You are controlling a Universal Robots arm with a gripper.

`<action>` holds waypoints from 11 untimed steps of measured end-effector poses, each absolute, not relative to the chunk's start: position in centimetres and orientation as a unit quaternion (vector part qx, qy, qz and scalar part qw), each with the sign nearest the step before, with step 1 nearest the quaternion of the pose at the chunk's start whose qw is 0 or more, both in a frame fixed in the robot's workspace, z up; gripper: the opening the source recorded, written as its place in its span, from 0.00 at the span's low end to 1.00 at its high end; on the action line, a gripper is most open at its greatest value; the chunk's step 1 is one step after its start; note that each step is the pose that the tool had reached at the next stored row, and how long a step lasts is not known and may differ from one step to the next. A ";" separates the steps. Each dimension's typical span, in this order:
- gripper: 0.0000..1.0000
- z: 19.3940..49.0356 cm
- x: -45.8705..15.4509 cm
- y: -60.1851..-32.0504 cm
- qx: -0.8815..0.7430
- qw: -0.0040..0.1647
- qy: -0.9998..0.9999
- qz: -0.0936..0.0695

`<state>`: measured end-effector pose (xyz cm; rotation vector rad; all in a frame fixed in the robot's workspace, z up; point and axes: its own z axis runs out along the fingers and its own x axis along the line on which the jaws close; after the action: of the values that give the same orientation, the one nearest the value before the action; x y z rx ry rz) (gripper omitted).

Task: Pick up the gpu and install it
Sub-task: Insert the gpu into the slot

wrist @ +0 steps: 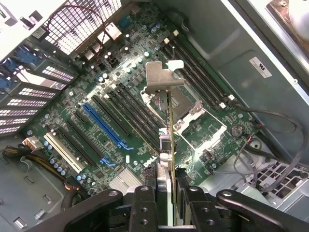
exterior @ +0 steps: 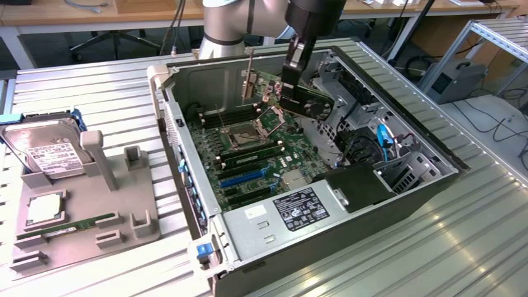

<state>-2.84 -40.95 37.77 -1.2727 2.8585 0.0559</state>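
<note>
In the exterior view we see the arm reaching down into an open computer case point(exterior: 247, 223) that lies on its side on the ribbed metal counter point(exterior: 74, 86). The pincer point(exterior: 290, 83) hangs over the far part of the motherboard point(exterior: 256, 148), and the gpu point(exterior: 310, 99) is in its hold, lifted clear of the board and tilted, its dark body with a green edge slanting toward the exterior view's right. This view also gives us what lies outside the case: toward the exterior view's left stands a grey parts holder point(exterior: 91, 216), with a silver hard drive point(exterior: 46, 151) leaning at its far end, a square chip point(exterior: 41, 210) lying flat on it, and a narrow green RAM stick point(exterior: 78, 224) resting along its near part. A silver-grey power supply block point(exterior: 359, 185) sits inside the case nearer the camera.

In the wrist view we look along the card itself. The two fingers point(wrist: 145, 208) are pressed against either face of the gpu point(wrist: 169, 145), so the pincer is partly closed and clamped on it. The card appears edge-on, with its silver bracket point(wrist: 161, 82) at the far end. Beneath it we make out the motherboard point(wrist: 227, 130) in detail: a blue slot point(wrist: 104, 123), rows of black slots beside it, and the processor socket point(wrist: 186, 108).
</note>
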 end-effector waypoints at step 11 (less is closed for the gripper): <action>0.27 37.8 -2.8 -41.0 -0.419 0.006 0.908 0.018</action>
<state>-2.84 -40.95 37.77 -1.3108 2.8416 0.0562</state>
